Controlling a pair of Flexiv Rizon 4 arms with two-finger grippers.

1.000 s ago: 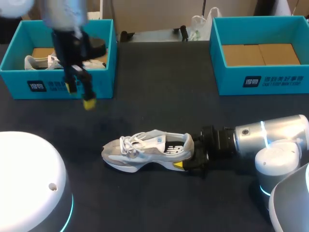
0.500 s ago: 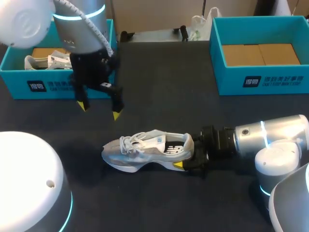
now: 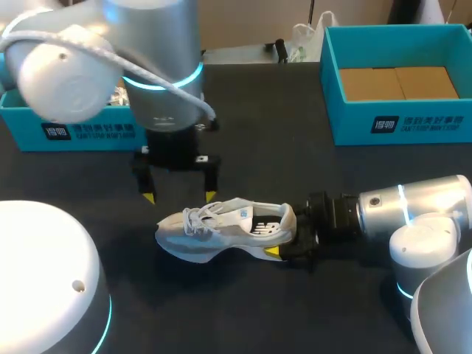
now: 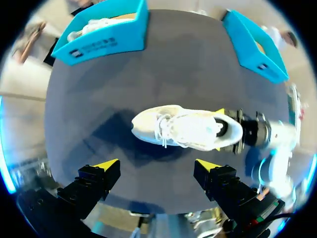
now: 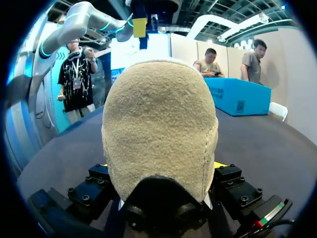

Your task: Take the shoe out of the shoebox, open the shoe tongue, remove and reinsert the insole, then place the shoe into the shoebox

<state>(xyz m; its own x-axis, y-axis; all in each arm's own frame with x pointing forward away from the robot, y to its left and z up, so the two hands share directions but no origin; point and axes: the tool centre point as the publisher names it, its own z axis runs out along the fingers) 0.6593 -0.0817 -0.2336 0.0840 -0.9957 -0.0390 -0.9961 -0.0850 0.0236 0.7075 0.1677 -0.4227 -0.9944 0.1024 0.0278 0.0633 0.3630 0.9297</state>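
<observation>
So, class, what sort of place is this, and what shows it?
Probably a robot test bench or demo stand for shoe handling: a left arm and a right arm over a dark table with a shoe and two teal shoeboxes.

Robotics lab: arms (image 3: 158, 88), table (image 3: 251, 147)

The left arm (image 3: 158, 81) covers most of the left shoebox (image 3: 74, 131). In the right wrist view the heel of the shoe (image 5: 159, 129) hides most of the right gripper's yellow tips; only slivers show.
</observation>
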